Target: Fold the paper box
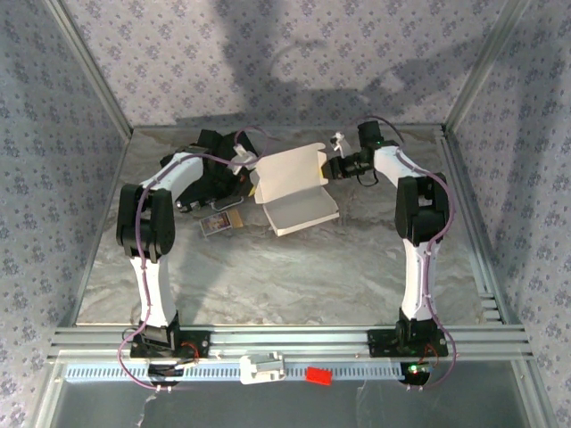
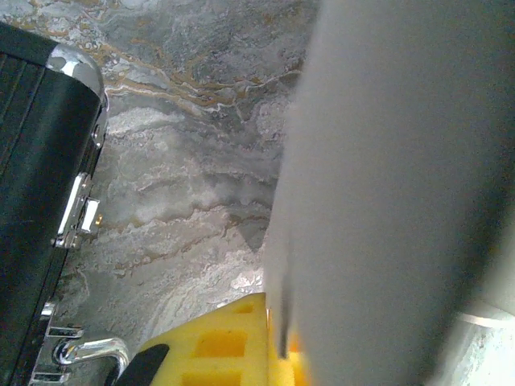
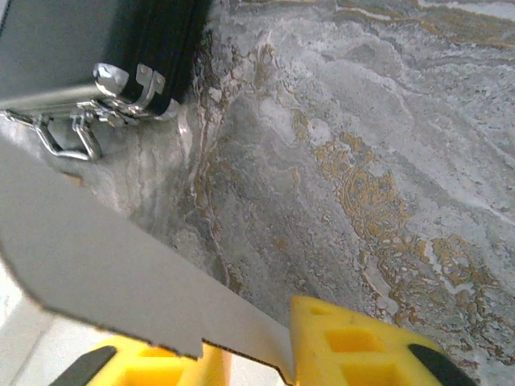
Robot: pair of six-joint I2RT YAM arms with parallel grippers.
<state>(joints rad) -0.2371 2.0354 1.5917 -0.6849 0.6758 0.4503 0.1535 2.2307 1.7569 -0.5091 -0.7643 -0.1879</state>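
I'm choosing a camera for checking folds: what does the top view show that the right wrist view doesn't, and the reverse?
Top view, not right wrist: the whole paper box, partly folded, and a small card beside it. Right wrist, not top: yellow fingers either side of a box flap's edge, and the black case with its metal latch close up. Both: the box and the marble table.

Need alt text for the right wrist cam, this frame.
A white flap of the paper box slants between the two yellow fingers of the right claw at the bottom of the frame. Behind it lies a grey marbled table, with a black case with chrome latches at the top left.
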